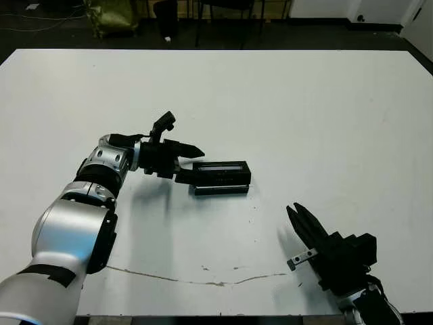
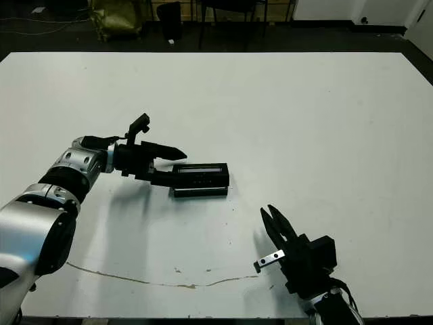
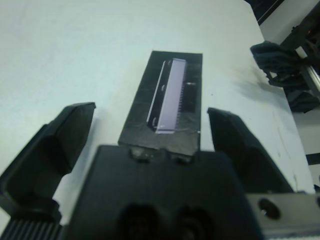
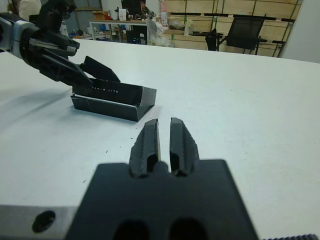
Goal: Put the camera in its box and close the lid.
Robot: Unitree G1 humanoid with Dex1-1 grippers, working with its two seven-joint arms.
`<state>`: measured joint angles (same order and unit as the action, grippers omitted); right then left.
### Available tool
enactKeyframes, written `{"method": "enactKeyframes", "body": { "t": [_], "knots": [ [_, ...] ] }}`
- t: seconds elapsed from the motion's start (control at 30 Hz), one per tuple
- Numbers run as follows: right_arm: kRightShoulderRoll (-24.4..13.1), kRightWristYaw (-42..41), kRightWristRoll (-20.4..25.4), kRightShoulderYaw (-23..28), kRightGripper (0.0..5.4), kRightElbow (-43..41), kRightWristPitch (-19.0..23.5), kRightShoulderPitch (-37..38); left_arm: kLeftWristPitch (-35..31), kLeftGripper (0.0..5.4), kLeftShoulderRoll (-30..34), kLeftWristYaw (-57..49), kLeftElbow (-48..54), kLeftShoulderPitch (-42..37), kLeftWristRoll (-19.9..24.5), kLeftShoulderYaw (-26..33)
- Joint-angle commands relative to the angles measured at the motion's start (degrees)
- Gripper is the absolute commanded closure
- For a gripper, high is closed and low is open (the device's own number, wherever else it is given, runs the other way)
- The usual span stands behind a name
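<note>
White table: left gripper straddles lid.

**Surroundings of the work surface**

A white table is seen, marked by a thin brownish line near its front edge. Beyond the far edge, a dark floor and an olive-yellow bag are shown. In the right wrist view, a black chair and wooden shelving are visible behind the table.

I'm working in what looks like a lab or workshop: a white table on a dark floor, with wooden shelving, black chairs and cluttered desks beyond it.
</note>
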<state>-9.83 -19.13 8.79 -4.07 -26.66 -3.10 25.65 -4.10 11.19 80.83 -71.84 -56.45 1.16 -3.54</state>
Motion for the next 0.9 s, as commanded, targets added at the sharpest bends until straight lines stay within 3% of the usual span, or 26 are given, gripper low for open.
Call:
{"method": "enactKeyframes", "body": {
  "t": [0.03,0.27,0.47,0.9],
  "knots": [
    [-0.98,0.05,-0.04,0.09,5.4,0.26,0.9,2.91,-0.41,0.01,0.11,0.28,-1.01,0.96,-0.6,0.05],
    [-0.92,-0.02,0.47,0.13,5.4,-0.05,1.44,3.12,0.57,0.01,0.24,0.9,-0.88,1.21,-1.08,-0.15],
    [-0.92,-0.63,0.44,0.3,5.4,1.64,-0.77,2.74,0.91,0.01,0.29,0.45,-0.79,1.31,-1.7,-0.46],
    [-1.02,-0.25,0.15,0.21,5.4,0.62,0.17,3.04,0.84,0.01,-0.26,2.14,-1.58,1.67,-1.43,0.13]
  ]
}}
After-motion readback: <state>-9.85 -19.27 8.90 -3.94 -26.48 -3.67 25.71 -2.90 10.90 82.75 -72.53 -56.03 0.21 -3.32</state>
